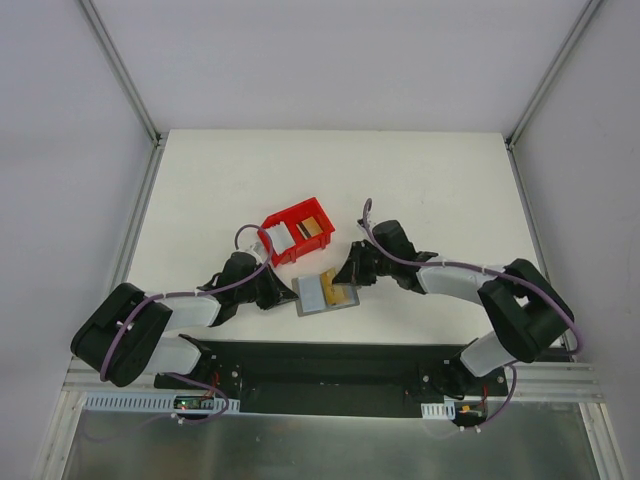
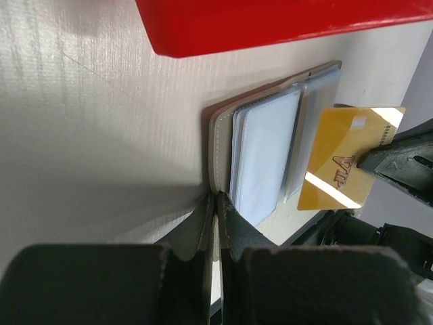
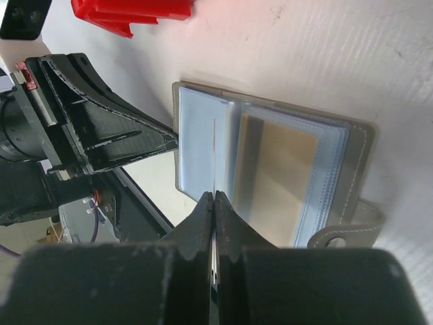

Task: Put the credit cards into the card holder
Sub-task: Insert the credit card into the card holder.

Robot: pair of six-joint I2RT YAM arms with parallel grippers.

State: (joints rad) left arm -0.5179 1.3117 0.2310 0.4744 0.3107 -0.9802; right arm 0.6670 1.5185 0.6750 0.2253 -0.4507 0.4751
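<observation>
The grey card holder (image 1: 314, 296) lies open on the table, its clear sleeves facing up (image 2: 265, 152) (image 3: 270, 169). My left gripper (image 2: 216, 202) (image 1: 286, 292) is shut on the edge of the holder's left cover. My right gripper (image 3: 214, 196) (image 1: 350, 276) is shut on a gold credit card (image 2: 342, 161), which I see edge-on in the right wrist view (image 3: 214, 159). It stands tilted over the holder's sleeves. In the red bin (image 1: 281, 218) lie a white card (image 1: 281, 237) and a darker card (image 1: 314, 227).
The red bin (image 2: 270, 24) (image 3: 128, 10) stands just behind the holder, close to both grippers. The black base rail (image 1: 330, 365) runs along the near table edge. Metal frame posts (image 1: 135, 215) border the table's sides.
</observation>
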